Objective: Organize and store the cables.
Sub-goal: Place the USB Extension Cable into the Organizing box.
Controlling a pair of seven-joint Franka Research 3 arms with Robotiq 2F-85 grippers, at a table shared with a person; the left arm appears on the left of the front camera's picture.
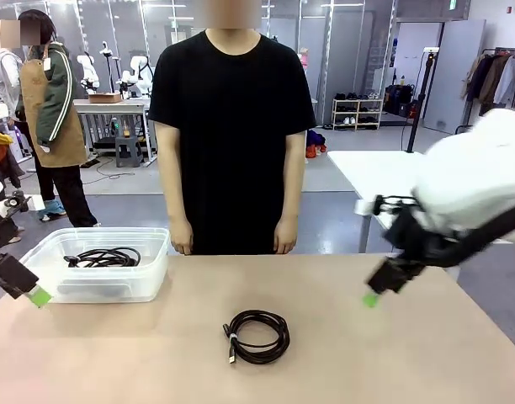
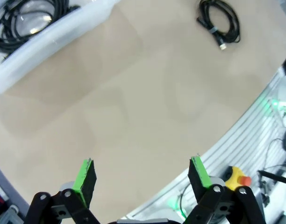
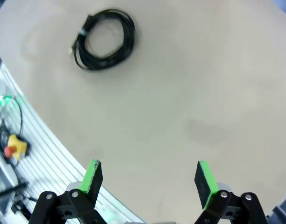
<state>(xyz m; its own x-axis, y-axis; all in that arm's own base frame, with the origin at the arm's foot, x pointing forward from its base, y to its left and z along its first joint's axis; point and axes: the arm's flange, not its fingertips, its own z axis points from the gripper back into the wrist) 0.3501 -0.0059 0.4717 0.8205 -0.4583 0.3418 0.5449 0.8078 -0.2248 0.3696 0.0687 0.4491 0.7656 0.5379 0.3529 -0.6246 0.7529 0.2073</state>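
Observation:
One coiled black cable (image 1: pixel 257 336) lies on the table near its front middle; it also shows as a cable coil (image 2: pixel 220 24) in the left wrist view and a cable coil (image 3: pixel 103 39) in the right wrist view. More coiled cables (image 1: pixel 104 257) lie inside the clear plastic bin (image 1: pixel 152 273) at the left, seen again as cables (image 2: pixel 26 18) in the bin (image 2: pixel 49 42). My left gripper (image 1: pixel 32 292) hovers by the bin's near left corner; its jaws (image 2: pixel 142 173) stand open and empty. My right gripper (image 1: pixel 377 290) hangs above the table's right side, open (image 3: pixel 150 178) and empty.
A person in a black T-shirt (image 1: pixel 230 126) stands at the far edge, hands (image 1: pixel 182 246) down at the sides. The table's front edge (image 2: pixel 246 126) with aluminium rails and an emergency stop button (image 2: pixel 236 176) lies near both grippers.

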